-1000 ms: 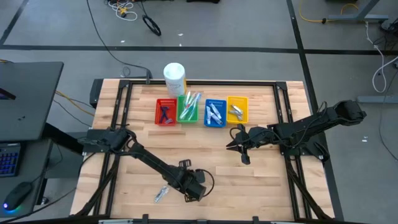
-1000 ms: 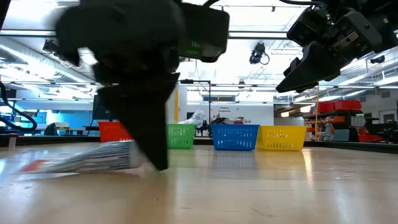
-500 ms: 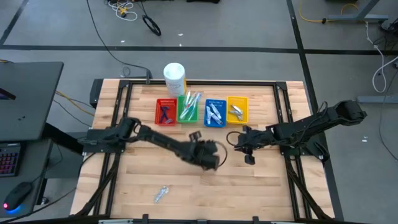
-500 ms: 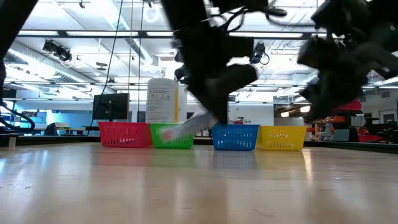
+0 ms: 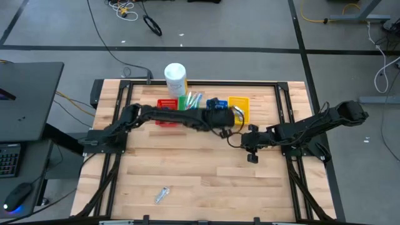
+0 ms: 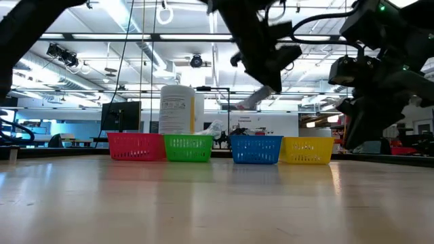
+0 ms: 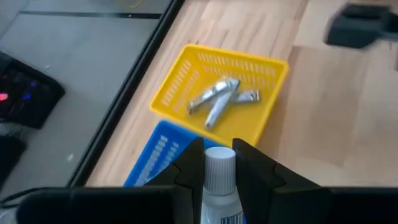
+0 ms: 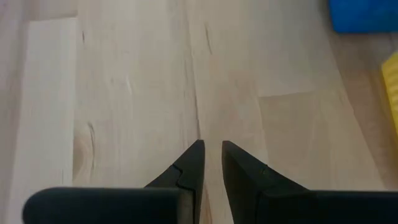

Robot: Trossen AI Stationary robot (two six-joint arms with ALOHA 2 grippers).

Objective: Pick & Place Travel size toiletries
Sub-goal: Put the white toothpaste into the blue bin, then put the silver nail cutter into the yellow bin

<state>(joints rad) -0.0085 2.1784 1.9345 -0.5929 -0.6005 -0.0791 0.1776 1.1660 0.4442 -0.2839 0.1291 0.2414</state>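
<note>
Pale wood planks form the table [image 5: 206,181], framed by a dark metal rail; grey floor with loose cables lies beyond it; four small slotted plastic bins stand in a row near the far edge, red [image 6: 135,146], green [image 6: 188,148], blue [image 6: 256,149] and yellow [image 7: 186,87]; a tall white canister [image 5: 175,78] stands just behind the red and green ones; the left gripper [image 7: 219,163] hangs above the blue and yellow bins, its two dark fingers pinched on a small white tube [image 7: 220,180] with a ribbed round cap and blue print, the tube upright between them in the wrist view; three slim silvery nail clippers lie crossed in the yellow bin; one more silvery item [image 5: 162,195] lies alone near the table's front edge, well apart from the bins; the right gripper [image 8: 210,163] hovers over bare wood near the yellow bin, its pointed fingers nearly together with only a narrow gap, holding nothing.
</note>
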